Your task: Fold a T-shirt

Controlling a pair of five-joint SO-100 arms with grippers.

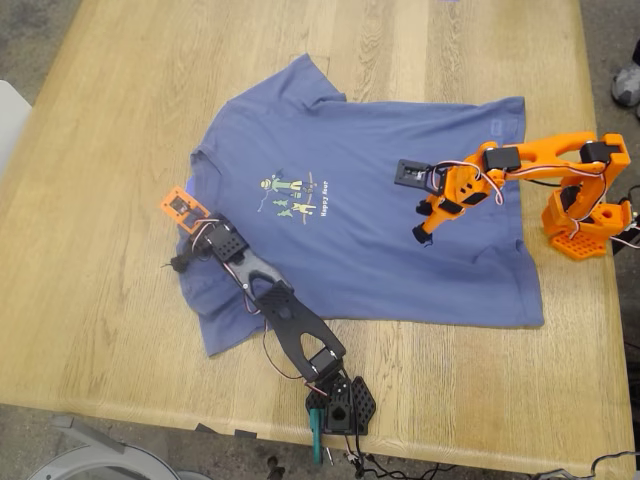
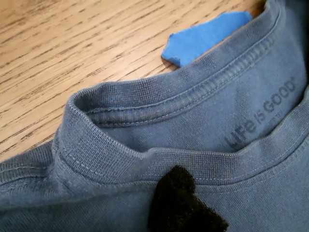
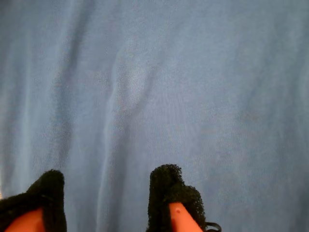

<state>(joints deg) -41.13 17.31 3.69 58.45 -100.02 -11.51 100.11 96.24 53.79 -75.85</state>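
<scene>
A scrap of blue tape [image 2: 205, 38] lies beyond my first gripper [image 2: 181, 203], pressed on the slate-blue cotton T-shirt's [image 1: 380, 220] ribbed collar, state unclear; my second gripper [image 3: 108, 203] hovers apart above smooth fabric.

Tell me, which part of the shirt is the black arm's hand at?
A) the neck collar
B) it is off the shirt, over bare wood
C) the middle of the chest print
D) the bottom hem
A: the first wrist view shows my first hand right at the ribbed collar of the T-shirt, beside the printed neck label.
</scene>
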